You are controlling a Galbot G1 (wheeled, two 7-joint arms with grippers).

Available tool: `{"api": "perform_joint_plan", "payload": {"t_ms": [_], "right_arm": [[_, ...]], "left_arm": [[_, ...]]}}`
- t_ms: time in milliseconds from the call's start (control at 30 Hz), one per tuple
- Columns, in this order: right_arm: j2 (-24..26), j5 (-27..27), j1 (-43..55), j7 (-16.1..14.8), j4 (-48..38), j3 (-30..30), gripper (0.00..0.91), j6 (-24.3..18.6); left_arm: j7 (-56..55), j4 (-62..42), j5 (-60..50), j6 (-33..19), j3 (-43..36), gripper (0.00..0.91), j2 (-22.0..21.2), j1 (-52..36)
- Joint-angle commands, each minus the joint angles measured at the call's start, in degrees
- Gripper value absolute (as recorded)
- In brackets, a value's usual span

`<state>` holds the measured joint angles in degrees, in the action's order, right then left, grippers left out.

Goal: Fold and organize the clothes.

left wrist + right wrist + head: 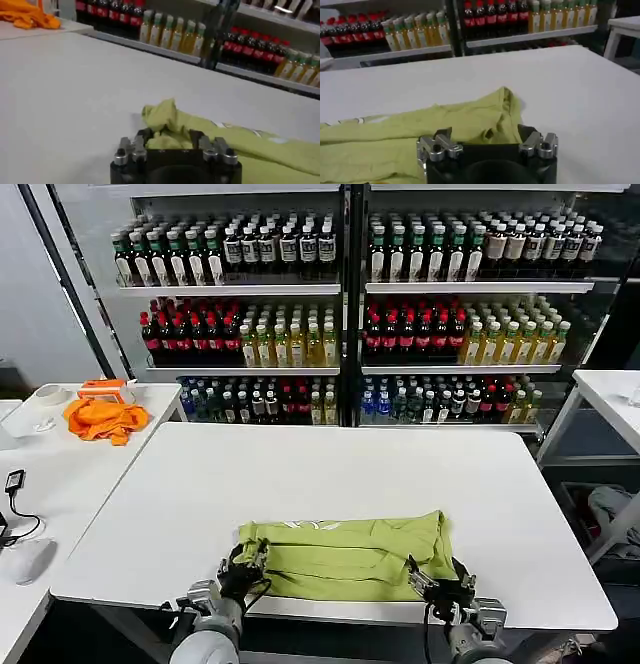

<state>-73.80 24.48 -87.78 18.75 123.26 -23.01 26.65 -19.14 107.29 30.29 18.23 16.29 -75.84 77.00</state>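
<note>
Light yellow-green T-shirt [350,556] folded into a band along the white desk's [330,474] near edge, left claw [243,572] clamped on its left end, right claw [437,584] open at its right end, orange cloth [103,419] on a side desk, well apart.

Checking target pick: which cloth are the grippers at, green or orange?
The green T-shirt at the table's near edge; left gripper and right gripper flank it. The orange cloth lies on the side table.

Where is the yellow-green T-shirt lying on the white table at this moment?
In the head view, the T-shirt lies folded at the near edge of the white table, between the left gripper and right gripper.
</note>
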Motion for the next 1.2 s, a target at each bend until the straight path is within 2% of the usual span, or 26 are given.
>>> {"api": "perform_joint_plan", "payload": {"t_ms": [33,467,667,833,1067,1200], "right_arm": [[-0.22,-0.22,-0.26,0.0,-0.02,0.05,0.907,-0.12],[-1.34,-1.32,-1.51,0.15,0.54,0.48,0.907,-0.55],[-1.35,-1.44,-2.14,0.08,0.94,0.28,0.907,-0.83],[-1.48,-1.46,-2.31,0.03,1.41,0.1,0.907,-0.87],[-1.13,-1.15,-1.99,-0.11,1.95,-0.29,0.907,-0.82],[-1.19,-1.17,-2.11,-0.15,1.72,-0.28,0.907,-0.88]], "left_arm": [[-0.43,-1.63,-1.63,-2.2,-0.19,0.01,-1.42,0.64],[0.77,-0.51,4.38,-3.75,3.21,0.01,-3.85,0.71],[1.86,1.83,8.13,-2.77,7.36,0.01,-2.58,0.55],[2.26,3.81,10.72,-2.28,13.31,0.02,2.09,0.25],[2.58,4.1,16.84,-0.89,23.73,0.02,12.58,0.15],[2.21,5.3,23.98,0.12,26.92,0.02,15.3,-0.91]]}}
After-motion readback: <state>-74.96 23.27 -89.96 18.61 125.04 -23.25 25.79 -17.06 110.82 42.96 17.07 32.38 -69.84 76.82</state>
